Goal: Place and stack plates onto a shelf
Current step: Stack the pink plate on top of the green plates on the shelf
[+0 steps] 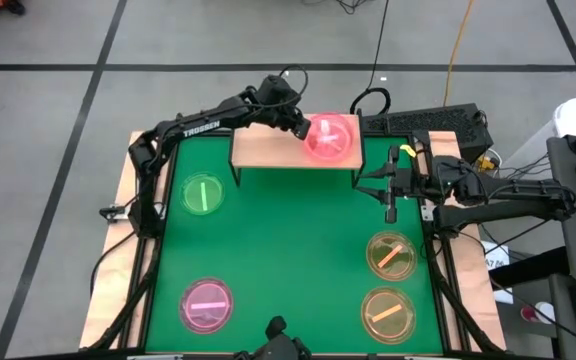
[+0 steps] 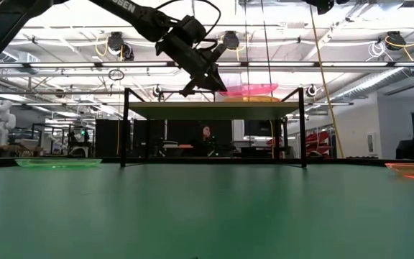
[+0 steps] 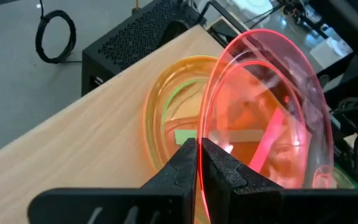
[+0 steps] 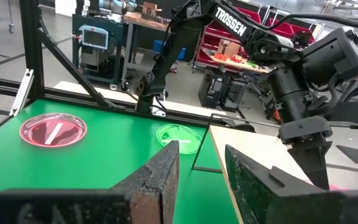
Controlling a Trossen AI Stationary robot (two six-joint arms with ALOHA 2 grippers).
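- L gripper [image 3: 199, 163] over the shelf [image 1: 268, 148], jaws pinched thin on the rim of a pink plate [image 3: 272, 118], tilted above the amber plate [image 3: 173, 118] already there, prob so it drops onto that stack.
- R gripper [image 4: 201, 171] parked beside the shelf's end, fingers apart, empty (waiting).
- Other plates still on the green mat [image 1: 288, 250].

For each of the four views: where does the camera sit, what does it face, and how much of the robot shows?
High: overhead, straight down; both arms, shelf.
Low: tabletop height, facing the shelf and room; left arm above.
Left wrist: behind the left gripper, fingers pinching the pink plate rim over an orange plate.
Right wrist: behind the right gripper, open, facing the left arm.
Shared: high and low both show the pink plate.
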